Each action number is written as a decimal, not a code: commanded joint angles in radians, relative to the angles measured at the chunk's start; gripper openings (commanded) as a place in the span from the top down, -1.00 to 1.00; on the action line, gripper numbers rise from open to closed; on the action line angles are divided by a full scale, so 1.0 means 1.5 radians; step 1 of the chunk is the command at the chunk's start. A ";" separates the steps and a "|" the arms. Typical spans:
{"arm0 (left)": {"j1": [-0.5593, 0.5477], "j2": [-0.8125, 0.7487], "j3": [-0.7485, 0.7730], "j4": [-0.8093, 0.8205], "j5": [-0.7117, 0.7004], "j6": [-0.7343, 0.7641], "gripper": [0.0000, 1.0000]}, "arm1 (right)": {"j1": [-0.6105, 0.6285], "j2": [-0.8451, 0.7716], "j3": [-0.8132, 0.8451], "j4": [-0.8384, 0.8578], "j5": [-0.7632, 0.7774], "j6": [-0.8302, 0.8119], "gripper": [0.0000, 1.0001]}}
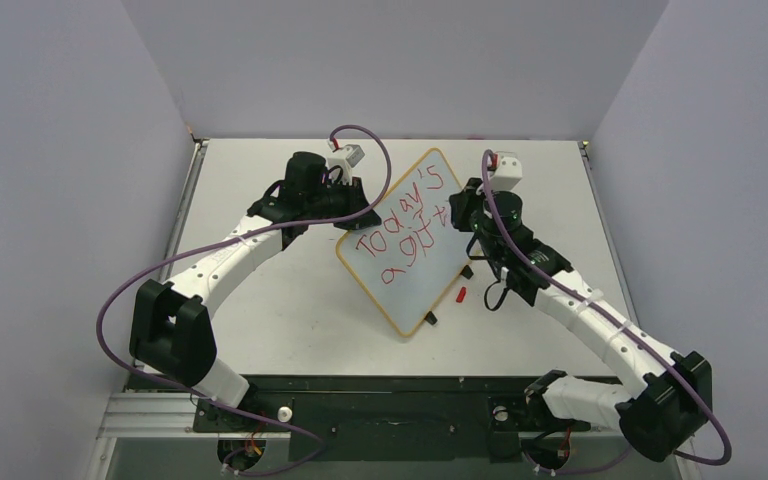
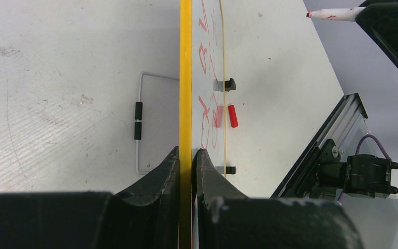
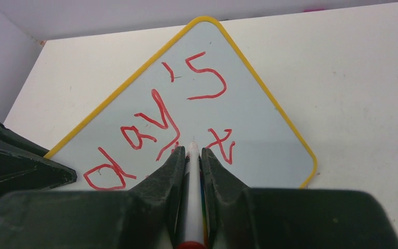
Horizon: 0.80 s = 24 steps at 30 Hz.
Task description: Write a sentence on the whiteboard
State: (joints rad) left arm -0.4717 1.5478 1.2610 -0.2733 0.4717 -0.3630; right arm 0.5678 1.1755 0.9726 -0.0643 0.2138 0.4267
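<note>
You see a whiteboard with a yellow-orange frame, turned like a diamond near the middle of the pale table, between the two arms. Red handwriting, the sentence, runs in two lines across it and reads "Today's a gift".

Your left gripper is at the board's left edge. Its fingers are closed on the frame, one on each side, with the yellow strip pinched between them. From the left wrist camera the board appears almost edge-on, its written face to the right. Two small black clips sit along the far edge of that face. A thin wire stand with a black sleeve lies on the table on the other side of the board.

Your right gripper is over the board's right side. Its fingers are clamped around a slim white marker, which points forward between them. The tip sits just beside the "t" that ends the second line; you cannot tell whether it touches the surface.

A small red cap lies on the table just beside the board's lower right edge, near the clips.
</note>
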 commanded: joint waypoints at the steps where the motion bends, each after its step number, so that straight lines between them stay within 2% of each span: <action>1: 0.000 -0.024 0.003 0.016 -0.043 0.061 1.00 | -0.012 -0.039 -0.038 -0.013 0.041 -0.013 1.00; 9: 0.001 -0.026 0.003 0.014 -0.048 0.061 1.00 | -0.030 -0.040 -0.125 0.011 0.049 -0.004 1.00; 24: 0.002 -0.020 0.005 0.008 -0.060 0.067 1.00 | -0.062 0.074 -0.126 0.116 0.053 0.042 1.00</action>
State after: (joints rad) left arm -0.4725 1.5467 1.2610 -0.2741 0.4698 -0.3622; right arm 0.4885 1.2587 0.7692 0.0147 0.2665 0.4583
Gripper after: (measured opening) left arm 0.078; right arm 0.099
